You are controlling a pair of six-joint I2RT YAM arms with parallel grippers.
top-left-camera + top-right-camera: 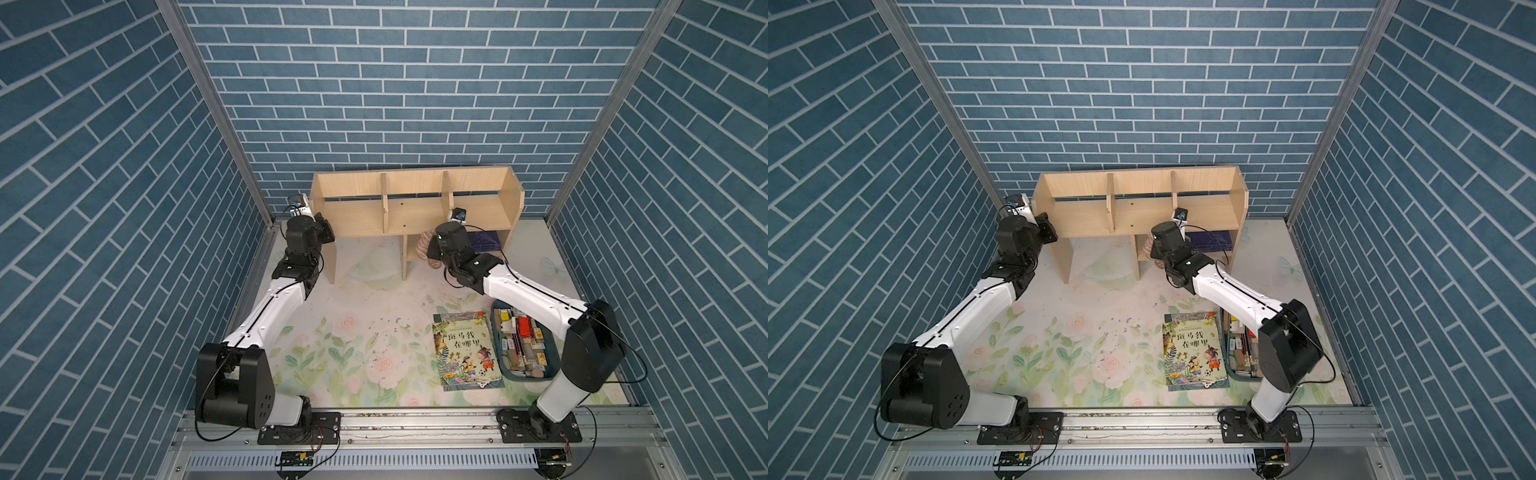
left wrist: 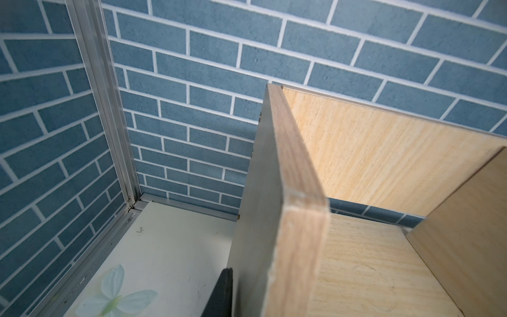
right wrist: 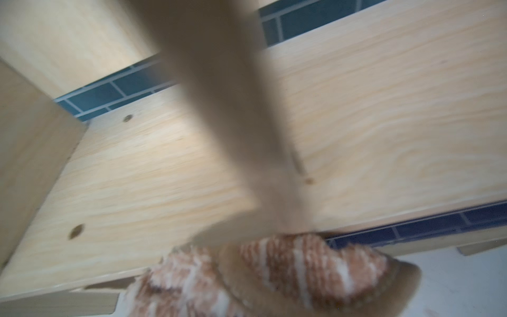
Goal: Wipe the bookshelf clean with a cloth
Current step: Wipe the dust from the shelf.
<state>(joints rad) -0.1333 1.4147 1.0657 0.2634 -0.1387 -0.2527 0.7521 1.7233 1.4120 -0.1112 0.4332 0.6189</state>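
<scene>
A low light-wood desktop bookshelf (image 1: 415, 216) is apparently steadied by the left gripper (image 1: 327, 229), fingers (image 2: 224, 288) pinching its left side panel, while the right gripper (image 1: 434, 249), clamped tight on a bunched tan-pink striped cloth (image 3: 274, 274), holds it at the small lower shelf for wiping.

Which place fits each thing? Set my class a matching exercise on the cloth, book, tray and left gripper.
Things:
1 cloth
2 book
3 tray
4 left gripper

Places:
A under the right arm
B at the bookshelf's side panel
C by the bookshelf's lower shelf
D flat on the table, beside the tray

Pairs: 1-C, 2-D, 3-A, 4-B
</scene>
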